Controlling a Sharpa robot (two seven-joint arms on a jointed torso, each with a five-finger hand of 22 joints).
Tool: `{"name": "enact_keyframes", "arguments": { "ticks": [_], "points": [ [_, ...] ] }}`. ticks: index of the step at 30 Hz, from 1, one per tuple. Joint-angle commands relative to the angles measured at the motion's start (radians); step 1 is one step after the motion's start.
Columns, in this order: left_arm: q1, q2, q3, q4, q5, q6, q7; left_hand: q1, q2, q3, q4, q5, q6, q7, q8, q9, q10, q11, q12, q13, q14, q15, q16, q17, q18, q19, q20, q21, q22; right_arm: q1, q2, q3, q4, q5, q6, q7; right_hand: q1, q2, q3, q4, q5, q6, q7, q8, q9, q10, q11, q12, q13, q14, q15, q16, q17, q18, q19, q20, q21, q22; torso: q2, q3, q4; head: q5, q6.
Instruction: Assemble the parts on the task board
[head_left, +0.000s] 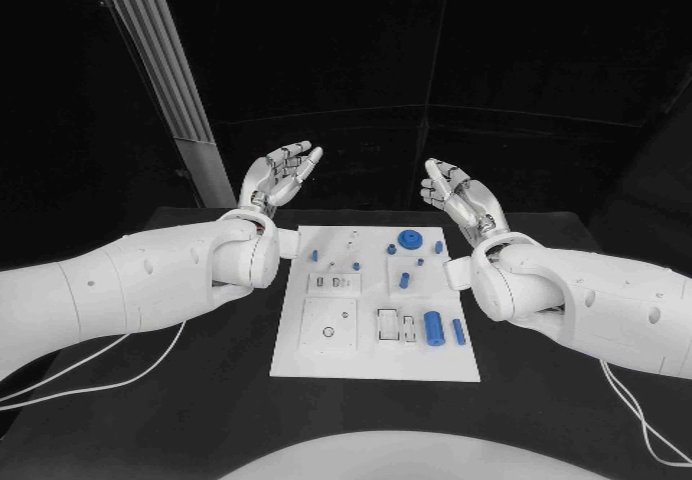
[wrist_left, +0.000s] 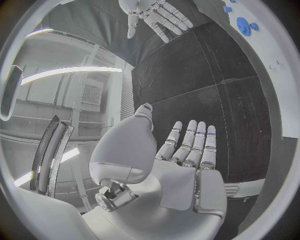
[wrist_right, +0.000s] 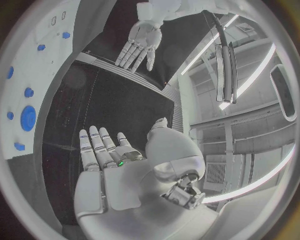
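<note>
Two empty hands hover beyond the far edge of the task board (head_left: 375, 355), left hand (head_left: 278, 172) and right hand (head_left: 462, 195) both with fingers spread. We judge the reach comes first: lower toward the big blue cylinder (head_left: 433, 326), then smaller parts.

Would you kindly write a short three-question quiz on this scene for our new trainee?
1. True or false: the left hand holds a blue part.
2. Where do both hands hover: A) beyond the task board's far edge, B) flat on it?
3. Fill in: the round blue disc lies nearer the ___ hand.

Key: 1 false, both hands are open and empty, the right hand too; 2 A; 3 right.
</note>
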Motion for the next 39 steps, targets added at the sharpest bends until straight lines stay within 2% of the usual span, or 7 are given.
{"name": "enact_keyframes", "arguments": {
  "ticks": [1,8,19,24,30,35,39],
  "points": [
    [0.026,0.017,-0.02,-0.041,0.024,0.129,0.366,0.023,0.001,-0.002,0.008,0.01,0.011,0.137,0.008,0.002,0.007,0.004,0.013,0.001,0.001,0.009,0.016,0.002,0.012,0.005,0.008,0.01,0.003,0.014,0.006,-0.011,-0.01,-0.196,0.101,-0.033,0.008,-0.001,-0.004,0.0,0.005,0.008,0.175,0.003,0.001,0.0,0.004,0.003,0.001,0.002,0.003,0.003,0.001,0.011,0.0,0.004,0.004,0.001,0.0,-0.0003,-0.0004,0.0,-0.002],
    [0.054,0.034,-0.049,-0.083,0.031,0.168,0.437,0.024,0.001,-0.001,0.008,0.01,0.014,0.137,0.014,0.003,0.007,0.004,0.014,0.002,0.002,0.011,0.017,0.002,0.012,0.007,0.01,0.014,0.004,0.026,0.011,-0.024,-0.019,-0.25,0.127,-0.043,0.008,-0.001,-0.004,0.0,0.005,0.008,0.175,0.005,0.001,0.001,0.004,0.005,0.001,0.002,0.003,0.005,0.001,0.011,0.0,0.004,0.004,0.001,0.0,-0.0003,-0.0004,0.0,-0.002],
    [0.059,0.023,-0.05,-0.07,0.031,0.2,0.408,0.021,-0.004,-0.002,0.008,0.01,0.0,0.138,0.06,0.007,0.022,0.008,0.026,0.003,0.012,0.032,0.023,0.003,0.018,0.054,0.052,0.075,0.022,0.026,0.006,-0.024,-0.034,-0.244,0.124,-0.031,0.034,0.008,-0.01,-0.003,0.005,0.021,0.175,0.026,0.005,0.055,0.001,0.077,0.018,0.07,-0.007,0.078,0.022,0.019,0.042,0.002,0.032,0.014,0.003,0.0002,-0.0001,0.006,-0.013],
    [0.06,0.016,-0.05,-0.066,0.031,0.218,0.382,0.012,-0.012,0.002,0.008,0.009,-0.071,0.111,0.12,0.014,0.05,0.004,0.038,0.002,0.031,0.028,0.039,0.004,0.027,0.129,0.051,0.166,0.051,0.026,0.001,-0.024,-0.04,-0.242,0.125,-0.031,0.06,0.012,-0.019,-0.001,0.007,0.053,0.171,0.069,0.012,0.185,-0.022,0.144,0.031,0.296,-0.057,0.182,0.043,0.063,0.327,-0.009,0.195,0.086,0.004,0.0003,-0.001,0.004,-0.012],
    [0.062,0.009,-0.05,-0.059,0.031,0.237,0.353,0.007,-0.017,0.005,0.008,0.008,-0.127,0.081,0.182,0.019,0.076,0.01,0.047,0.002,0.078,0.022,0.058,0.004,0.038,0.18,0.052,0.212,0.069,0.026,-0.003,-0.024,-0.045,-0.238,0.133,-0.04,0.079,0.015,-0.024,-0.002,0.008,0.08,0.167,0.101,0.014,0.28,-0.052,0.163,0.021,0.579,-0.112,0.248,0.047,0.114,0.529,-0.021,0.285,0.118,0.014,0.0011,-0.0023,0.004,-0.004],
    [0.062,0.0,-0.05,-0.05,0.031,0.255,0.329,0.007,-0.018,0.006,0.008,0.008,-0.138,0.077,0.207,0.02,0.081,0.01,0.048,0.002,0.093,0.02,0.062,0.004,0.041,0.192,0.052,0.224,0.073,0.027,-0.006,-0.024,-0.051,-0.238,0.138,-0.039,0.1,0.016,-0.021,0.0,0.007,0.098,0.156,0.116,0.013,0.338,-0.077,0.144,-0.006,0.881,-0.162,0.309,0.071,0.124,0.739,-0.063,0.396,0.162,0.026,0.0022,-0.0031,0.004,0.009],
    [0.062,-0.009,-0.05,-0.04,0.031,0.27,0.311,0.008,-0.015,0.008,0.008,0.007,-0.147,0.091,0.246,0.022,0.092,-0.001,0.049,0.001,0.129,0.011,0.07,0.004,0.048,0.206,0.051,0.24,0.079,0.027,-0.01,-0.023,-0.054,-0.238,0.161,-0.049,0.115,0.017,-0.013,0.0,0.003,0.087,0.13,0.107,0.009,0.36,-0.101,0.12,-0.031,1.081,-0.199,0.481,0.16,0.121,0.873,-0.101,0.529,0.23,0.039,0.0031,-0.0024,0.006,0.021]
  ]
}}
